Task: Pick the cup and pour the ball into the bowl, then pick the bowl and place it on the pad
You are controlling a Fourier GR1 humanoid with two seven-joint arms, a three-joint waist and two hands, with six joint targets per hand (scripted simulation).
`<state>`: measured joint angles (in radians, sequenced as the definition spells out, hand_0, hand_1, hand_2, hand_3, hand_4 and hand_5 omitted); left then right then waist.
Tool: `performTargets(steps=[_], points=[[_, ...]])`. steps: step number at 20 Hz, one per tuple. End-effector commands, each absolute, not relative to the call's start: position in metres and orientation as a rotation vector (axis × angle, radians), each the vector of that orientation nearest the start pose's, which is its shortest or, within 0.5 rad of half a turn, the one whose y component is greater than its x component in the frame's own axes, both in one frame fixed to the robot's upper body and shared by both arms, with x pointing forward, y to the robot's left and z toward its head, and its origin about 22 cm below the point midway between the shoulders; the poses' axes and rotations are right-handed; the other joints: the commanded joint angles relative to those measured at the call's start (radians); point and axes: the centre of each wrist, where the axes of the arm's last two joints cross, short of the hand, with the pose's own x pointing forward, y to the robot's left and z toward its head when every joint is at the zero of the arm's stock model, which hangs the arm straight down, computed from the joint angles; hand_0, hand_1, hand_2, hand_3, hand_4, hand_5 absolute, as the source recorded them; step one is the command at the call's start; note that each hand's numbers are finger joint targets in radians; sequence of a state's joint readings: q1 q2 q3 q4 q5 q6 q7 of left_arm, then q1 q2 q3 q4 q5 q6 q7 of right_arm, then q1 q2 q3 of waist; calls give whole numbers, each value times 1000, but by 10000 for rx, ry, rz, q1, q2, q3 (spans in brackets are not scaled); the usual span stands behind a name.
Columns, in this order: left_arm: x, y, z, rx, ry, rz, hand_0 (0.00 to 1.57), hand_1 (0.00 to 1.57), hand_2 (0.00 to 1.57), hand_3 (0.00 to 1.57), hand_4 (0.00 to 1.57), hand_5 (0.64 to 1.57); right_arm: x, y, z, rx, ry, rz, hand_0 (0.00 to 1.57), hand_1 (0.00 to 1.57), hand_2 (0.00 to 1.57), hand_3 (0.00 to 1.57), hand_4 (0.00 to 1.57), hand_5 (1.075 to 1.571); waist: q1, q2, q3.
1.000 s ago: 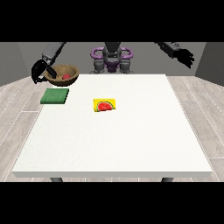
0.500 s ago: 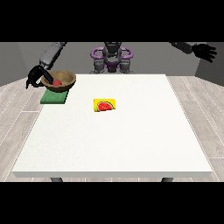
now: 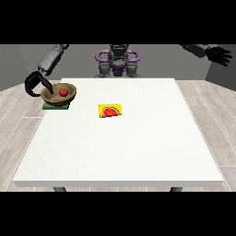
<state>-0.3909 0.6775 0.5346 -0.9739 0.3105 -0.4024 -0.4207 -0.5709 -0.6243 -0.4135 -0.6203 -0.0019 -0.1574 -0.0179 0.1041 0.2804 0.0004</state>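
A brown wooden bowl (image 3: pixel 59 96) with a red ball (image 3: pixel 63 92) inside rests on the green pad (image 3: pixel 56 106) at the table's far left. The hand at the view's left (image 3: pixel 36 85) is curled round the bowl's left rim. The hand at the view's right (image 3: pixel 220 56) hangs high off the table's right side with its fingers spread. No cup shows in the view.
A yellow card with a watermelon slice picture (image 3: pixel 110 111) lies near the middle of the white table (image 3: pixel 120 147). The robot's torso (image 3: pixel 118 62) stands behind the far edge.
The bowl has come down and to the left onto the green pad, still held by the hand at the view's left. The other hand has swung further out to the right.
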Motion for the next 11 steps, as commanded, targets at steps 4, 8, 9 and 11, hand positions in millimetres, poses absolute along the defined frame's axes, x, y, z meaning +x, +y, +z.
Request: performTargets(steps=[4, 8, 9, 11], points=[[304, 453, 101, 1903, -19755, -406, 0, 0, 0, 0, 1078, 1567, 340, -459, 57, -6736, -12000, -2098, 0, 0, 0, 119, 0, 1369, -23, -1111, 9], [327, 390, 99, 712, -18730, -625, 0, 0, 0, 0, 902, 1559, 341, -477, 81, -6629, -11899, -2011, 0, 0, 0, 0, 0, 1356, 145, -2211, 21], [316, 399, 69, 1187, -17952, -654, 0, 0, 0, 0, 902, 1559, 354, -455, 82, -6259, -11587, -1357, 0, 0, 0, 99, 269, 1378, -113, -3129, -7], [311, 398, 50, 1298, -16934, -408, 0, 0, 0, 0, 902, 1559, 370, -424, 81, -5109, -12354, -909, 0, 0, 0, 0, 476, 1434, -524, -4097, -15]])
